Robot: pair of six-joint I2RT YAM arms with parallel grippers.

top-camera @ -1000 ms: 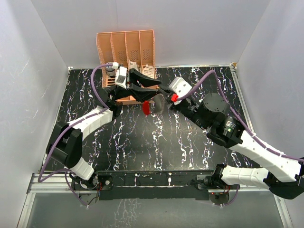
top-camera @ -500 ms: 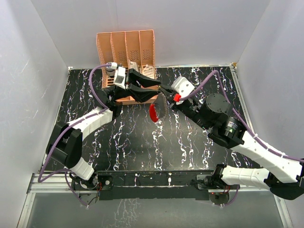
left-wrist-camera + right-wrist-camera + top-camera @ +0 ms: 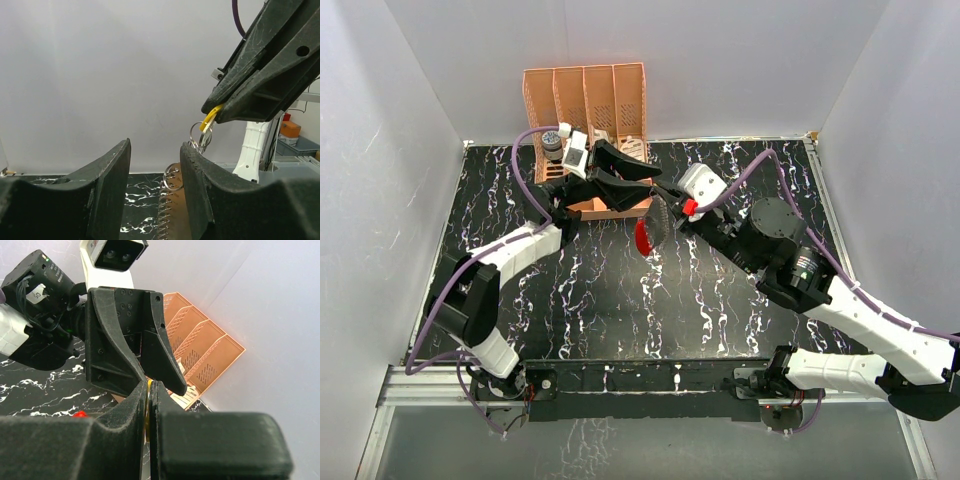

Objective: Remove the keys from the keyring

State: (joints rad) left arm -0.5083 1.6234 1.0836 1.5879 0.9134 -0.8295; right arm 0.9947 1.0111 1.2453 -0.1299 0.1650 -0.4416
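Two robot arms are counted: one left arm point(image 3: 510, 255) and one right arm point(image 3: 860, 310). Two grippers are counted, the left gripper point(image 3: 155, 145) and the right gripper point(image 3: 149, 385), and two fingers are seen on each. Two purple cables point(image 3: 520, 170) are counted, one on each arm. One orange rack point(image 3: 585, 95) is seen, and four slots are counted in it. One red tag point(image 3: 643, 238) is seen just in front of the rack. One yellow key point(image 3: 210, 119) is seen near the rack's right front corner. At least two thin wire rings point(image 3: 202, 142) are counted beside it; whether there are more cannot be told. One black table point(image 3: 620, 290) is seen under the rack.
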